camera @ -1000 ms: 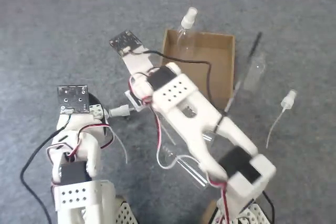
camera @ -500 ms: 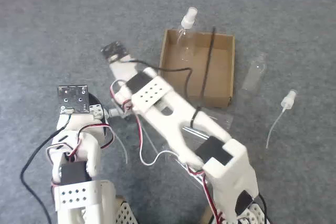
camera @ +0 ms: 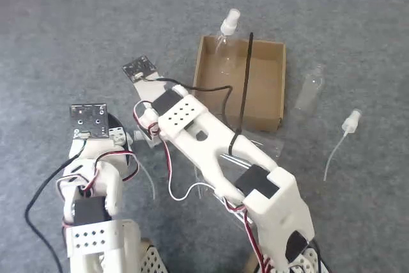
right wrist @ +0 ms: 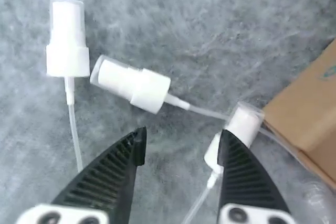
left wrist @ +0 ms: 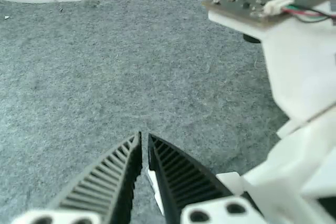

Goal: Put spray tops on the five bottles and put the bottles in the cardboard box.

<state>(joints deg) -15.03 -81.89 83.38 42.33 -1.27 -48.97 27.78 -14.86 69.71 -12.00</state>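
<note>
Two jaws of the right gripper [right wrist: 181,137] stand wide apart, gripping nothing, low over three spray tops [right wrist: 134,85] lying on the grey surface [camera: 77,43]. One of these touches a corner of the cardboard box [right wrist: 310,103]. Left gripper [left wrist: 144,140]: clenched, tips almost meeting, beside the right arm. Capped bottle [camera: 223,52] sits in the box's far left corner. Uncapped bottle [camera: 310,91] is on the surface just right of the box.

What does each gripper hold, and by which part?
Right gripper: open, nothing held. Left gripper: shut, a thin white strip showing by its fingers; what it is, and whether it is held, cannot be told.
</note>
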